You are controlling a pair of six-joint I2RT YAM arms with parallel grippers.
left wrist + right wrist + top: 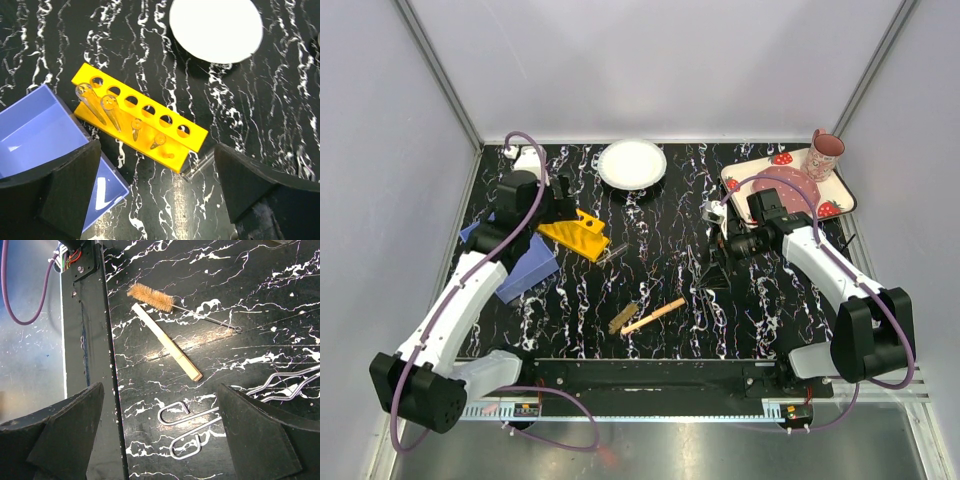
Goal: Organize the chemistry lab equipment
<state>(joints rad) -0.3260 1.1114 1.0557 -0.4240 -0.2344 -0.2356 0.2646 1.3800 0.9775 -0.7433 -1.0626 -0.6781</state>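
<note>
The yellow rack (578, 236) lies on the black table at the left, with several clear tubes (109, 107) in its holes (196, 136). A loose clear tube (200, 164) lies on the table against the rack's end. My left gripper (157, 185) is open and empty, well above the rack. The brown brush (150, 296) and the pale wooden stick (167, 342) lie side by side near the front edge, also in the top view (653, 316). Thin metal wire tongs (200, 430) lie under my open, empty right gripper (160, 430).
A blue open box (40, 130) sits left of the rack, touching it. The white plate (632, 163) is at the back. The strawberry tray (775, 160) with the pink cup (823, 153) is at the back right. The table's front rail (92, 340) runs beside the right gripper.
</note>
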